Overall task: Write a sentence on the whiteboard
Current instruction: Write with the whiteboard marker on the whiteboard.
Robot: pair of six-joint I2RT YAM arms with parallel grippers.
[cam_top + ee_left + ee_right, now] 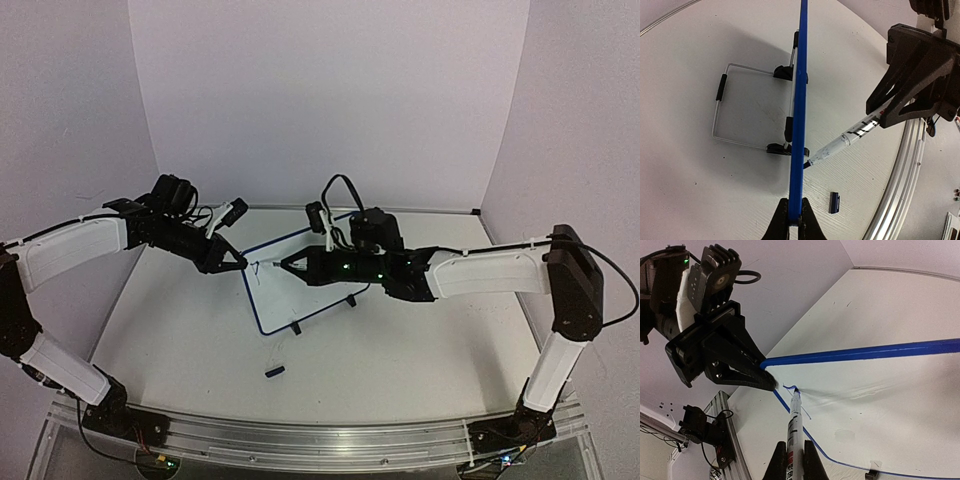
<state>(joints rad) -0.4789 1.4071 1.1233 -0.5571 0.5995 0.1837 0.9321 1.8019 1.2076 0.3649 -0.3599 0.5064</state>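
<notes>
The left tool (240, 263), fully closed, is gripping a corner of the whiteboard (280, 300) standing on the worktop (170, 340); the right tool (285, 265) is clamping tight on a marker (794, 422) — tip touching the board. The sentence (788, 387) is showing as a couple of strokes — unreadable. A dark cap (276, 371) is lying nearby, pale walls behind.
</notes>
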